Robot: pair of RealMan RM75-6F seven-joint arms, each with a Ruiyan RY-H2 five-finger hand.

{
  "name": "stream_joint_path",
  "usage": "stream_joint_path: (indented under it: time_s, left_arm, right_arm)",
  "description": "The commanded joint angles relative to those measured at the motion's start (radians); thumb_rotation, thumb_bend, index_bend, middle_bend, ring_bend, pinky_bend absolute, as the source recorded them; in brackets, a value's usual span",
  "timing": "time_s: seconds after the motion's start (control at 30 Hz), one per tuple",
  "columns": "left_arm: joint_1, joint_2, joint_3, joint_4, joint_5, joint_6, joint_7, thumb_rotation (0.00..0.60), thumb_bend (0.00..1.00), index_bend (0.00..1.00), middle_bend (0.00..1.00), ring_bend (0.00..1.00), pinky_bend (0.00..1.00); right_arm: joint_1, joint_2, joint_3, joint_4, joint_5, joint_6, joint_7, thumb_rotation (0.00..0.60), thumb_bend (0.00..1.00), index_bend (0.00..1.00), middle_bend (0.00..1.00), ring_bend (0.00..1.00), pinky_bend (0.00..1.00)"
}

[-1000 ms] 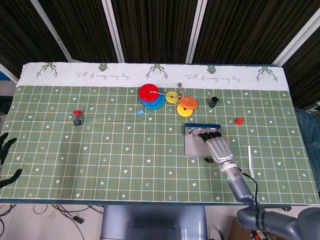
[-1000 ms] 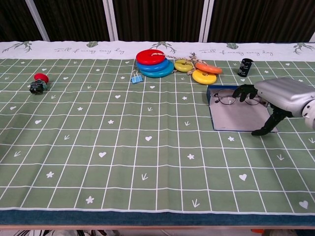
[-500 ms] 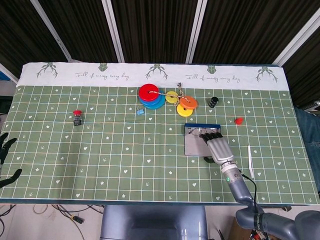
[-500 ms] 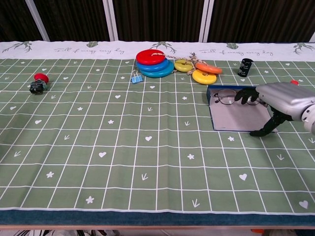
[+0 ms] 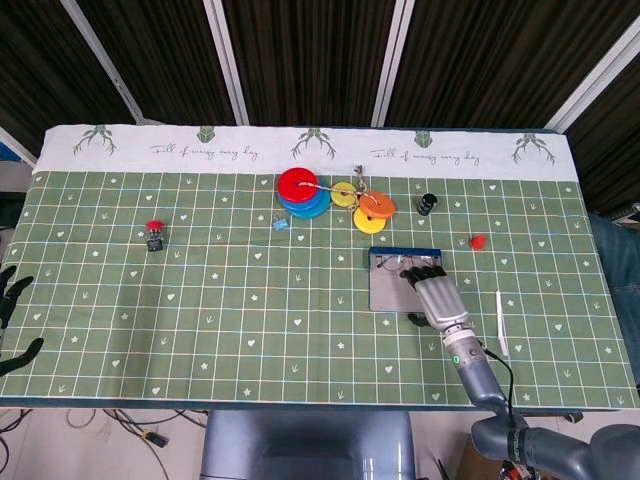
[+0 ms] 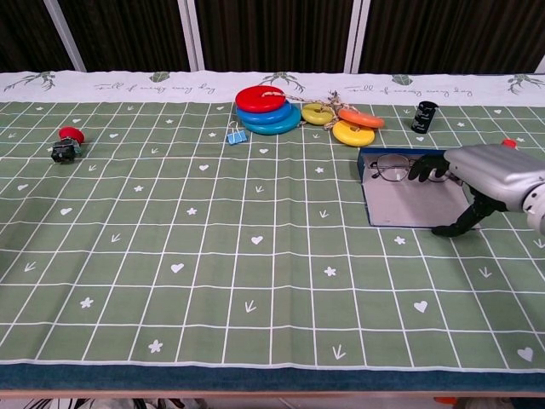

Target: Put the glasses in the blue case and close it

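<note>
Right under the robot hand (image 6: 485,175), glasses (image 6: 393,168) lie.

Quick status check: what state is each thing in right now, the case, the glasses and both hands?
blue case: open, lying flat on the table.
glasses: folded, at the case's far edge, right hand's fingertips on them.
right hand: over the case, fingers curled onto the glasses.
left hand: at the table's left edge, fingers apart, holding nothing.
</note>
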Motion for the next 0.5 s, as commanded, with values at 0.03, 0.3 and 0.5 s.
stream_joint_path:
  time_s: [0.03,0.3,0.5]
  left_arm:
    - [0.0,0.0,0.0,0.0,-0.001,-0.001,0.0,0.6,0.24,0.12,0.0,0.0,0.0]
    - [0.0,0.001,0.0,-0.002,-0.002,-0.002,0.002,0.6,0.24,0.12,0.0,0.0,0.0]
    - [0.0,0.001,0.0,-0.002,-0.004,-0.003,0.004,0.6,0.24,0.12,0.0,0.0,0.0]
  right_arm:
    - [-0.002,0.0,0.003,0.0,0.0,-0.003,0.004,0.6,0.23,0.28,0.29,0.26,0.24]
    - [-0.005,-0.002,0.01,0.005,-0.003,-0.016,0.002,0.6,0.24,0.28,0.29,0.26,0.24]
    - [-0.007,-0.006,0.017,0.008,-0.006,-0.018,0.003,0.6,0.24,0.29,0.29,0.26,0.24]
